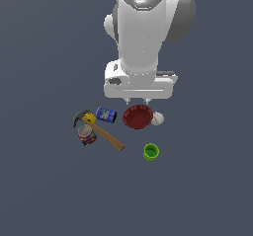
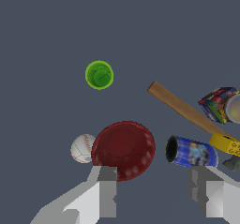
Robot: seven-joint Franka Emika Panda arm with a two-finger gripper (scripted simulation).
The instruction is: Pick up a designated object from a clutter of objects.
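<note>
Dark red bowl (image 1: 138, 116) upright amid the clutter, white baseball (image 1: 157, 118) touching its rim, blue can (image 1: 106, 114) on its side nearby, hammer (image 1: 99, 130) beyond, green cup (image 1: 151, 151) apart, gripper (image 2: 154, 190) above with fingers (image 2: 107, 192) spread wide, holding nothing.

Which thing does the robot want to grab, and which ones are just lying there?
For the job:
red bowl
gripper, open above it

Just lying about:
white baseball
green cup
blue can
red-and-blue can
hammer
</note>
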